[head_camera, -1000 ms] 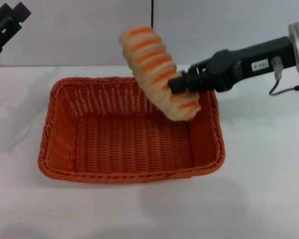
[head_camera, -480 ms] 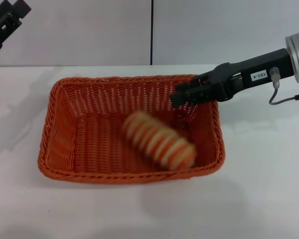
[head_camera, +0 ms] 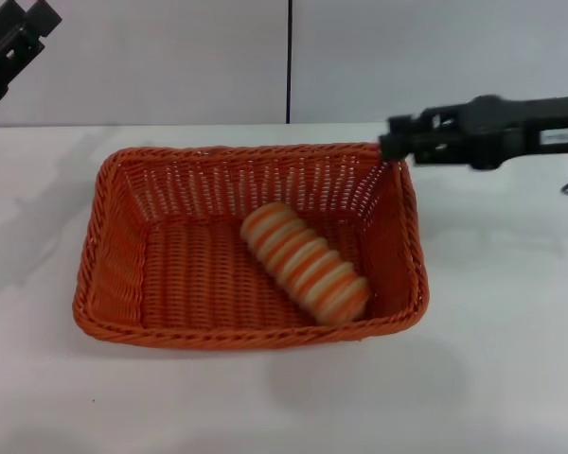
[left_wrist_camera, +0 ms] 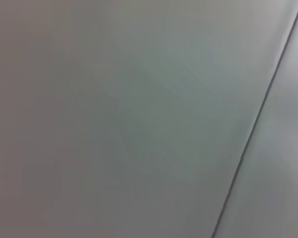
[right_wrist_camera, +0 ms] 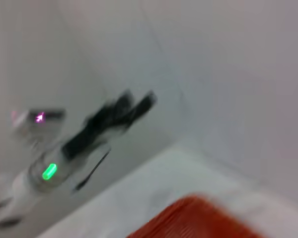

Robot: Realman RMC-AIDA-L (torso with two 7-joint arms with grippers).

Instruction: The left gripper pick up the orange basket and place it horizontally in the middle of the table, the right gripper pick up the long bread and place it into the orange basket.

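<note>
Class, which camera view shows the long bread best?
The head view: the long bread lies whole inside the orange basket. The left wrist view shows only blank wall; the right wrist view catches just a basket edge, no bread.

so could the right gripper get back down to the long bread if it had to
Probably yes. The long bread lies uncovered in the open orange basket, and the right gripper hangs just above the basket's far right corner, with nothing between them.
</note>
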